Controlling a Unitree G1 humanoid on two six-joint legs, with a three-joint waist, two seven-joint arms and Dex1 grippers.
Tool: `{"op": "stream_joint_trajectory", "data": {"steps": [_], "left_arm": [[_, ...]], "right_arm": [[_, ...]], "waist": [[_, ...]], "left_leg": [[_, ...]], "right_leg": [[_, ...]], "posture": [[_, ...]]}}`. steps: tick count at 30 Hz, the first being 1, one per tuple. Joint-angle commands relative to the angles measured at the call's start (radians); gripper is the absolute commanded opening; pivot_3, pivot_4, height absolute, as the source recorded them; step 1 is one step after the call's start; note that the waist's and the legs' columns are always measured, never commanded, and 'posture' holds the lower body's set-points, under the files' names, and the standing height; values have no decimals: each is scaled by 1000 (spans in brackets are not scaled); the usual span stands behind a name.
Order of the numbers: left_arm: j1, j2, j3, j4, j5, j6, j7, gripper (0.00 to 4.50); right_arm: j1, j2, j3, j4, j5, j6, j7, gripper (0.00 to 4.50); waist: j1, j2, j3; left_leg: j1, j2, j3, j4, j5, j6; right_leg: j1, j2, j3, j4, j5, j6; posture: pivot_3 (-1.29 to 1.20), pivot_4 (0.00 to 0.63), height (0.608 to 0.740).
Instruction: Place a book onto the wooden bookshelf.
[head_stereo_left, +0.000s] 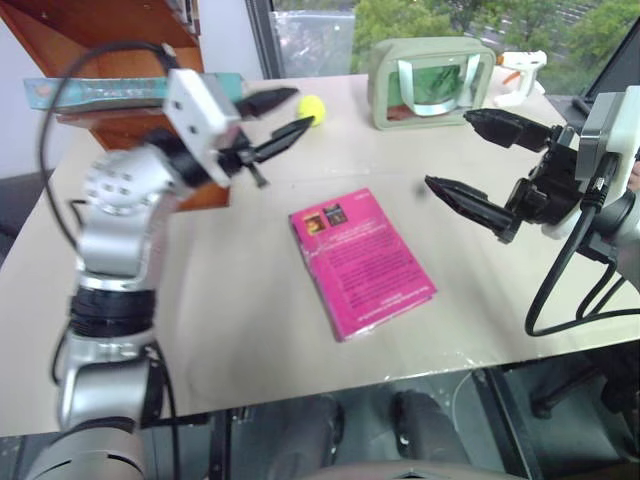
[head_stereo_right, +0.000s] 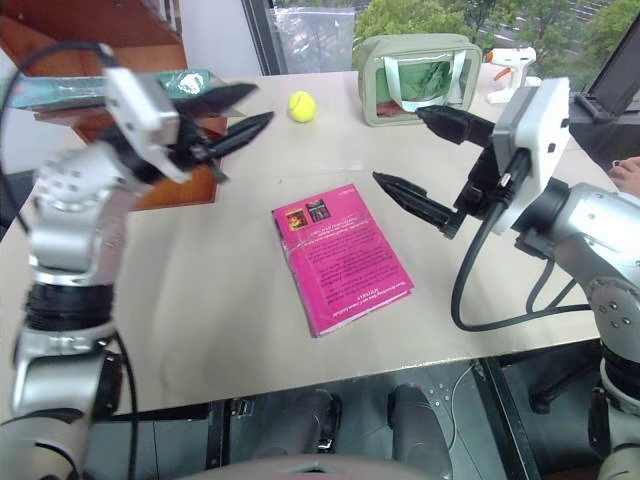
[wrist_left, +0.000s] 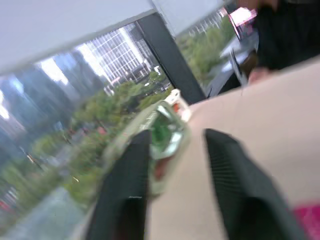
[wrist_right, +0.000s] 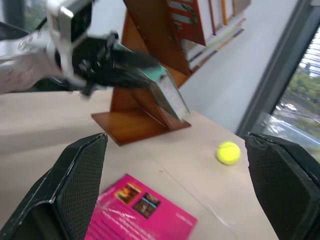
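The teal book (head_stereo_left: 90, 92) lies on a low ledge of the reddish-brown wooden bookshelf (head_stereo_left: 110, 30) at the table's far left. The right wrist view shows the book (wrist_right: 167, 92) resting against the shelf's slanted panel (wrist_right: 145, 30). My left gripper (head_stereo_right: 262, 104) hovers just right of the shelf and points away from it toward the ball. Its fingers are a narrow gap apart with nothing between them. My right gripper (head_stereo_left: 448, 150) is held wide open and empty above the table's right side, pointing left.
A magenta-pink book (head_stereo_left: 362, 262) lies flat mid-table. A yellow tennis ball (head_stereo_right: 301, 106) sits beyond it, close to my left fingertips. A green see-through pouch (head_stereo_left: 430, 82) and a white tool (head_stereo_left: 520, 70) stand at the back right. A person's hand (head_stereo_right: 625, 175) rests at the right edge.
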Motion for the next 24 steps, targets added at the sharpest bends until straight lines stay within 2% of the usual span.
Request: {"op": "stream_joint_trajectory", "data": {"steps": [1,2,4,9,11,13,17,21,24], "left_arm": [[-49,-227,-59,101,229,-2,406,1069],[-73,-265,-62,165,307,-26,512,1069],[-128,-327,-43,314,376,-27,658,1069],[-232,-326,52,549,446,-124,934,1069],[-254,-310,68,597,445,-179,948,1069],[-256,-300,59,617,416,-213,882,1069],[-156,-302,4,509,221,-211,485,1069],[-2,-274,-25,327,51,-62,207,1069],[123,-194,-11,190,-30,46,73,1848]], "right_arm": [[17,-17,-55,-77,12,11,-46,4500],[26,-18,-60,-87,16,14,-54,4500],[45,-16,-66,-106,16,21,-74,4500],[68,-13,-79,-136,30,30,-107,4500],[74,-14,-82,-140,34,30,-113,4500],[78,-15,-83,-140,38,31,-118,4500],[109,-20,-87,-140,40,38,-121,4500],[204,-45,-60,-126,-34,55,-116,4500],[329,-35,-70,-91,-95,38,-105,4500]], "waist": [[9,0,0],[20,-1,0],[22,-2,0],[23,-2,0],[22,-2,0],[17,-2,0],[16,-1,-1],[20,-1,-1],[19,-1,-1]], "left_leg": [[0,0,0,0,0,0],[0,0,0,0,0,0],[0,-1,1,1,0,0],[-1,0,3,0,0,0],[-2,-1,3,-1,0,0],[-1,-1,5,-1,0,0],[-2,0,6,-2,0,0],[-2,-1,6,-2,0,0],[-2,0,6,-2,0,0]], "right_leg": [[1,0,0,0,0,0],[1,0,0,0,0,0],[2,0,0,-1,1,1],[-2,-1,3,0,1,1],[-2,-1,3,-1,1,1],[-2,-1,5,-1,1,1],[-3,-2,5,0,1,1],[-3,-2,5,-1,1,1],[-4,-1,5,-1,1,1]], "posture": [[0,150,740],[0,150,740],[0,150,740],[0,150,740],[0,150,740],[0,150,740],[0,150,740],[0,150,740],[0,150,740]]}}
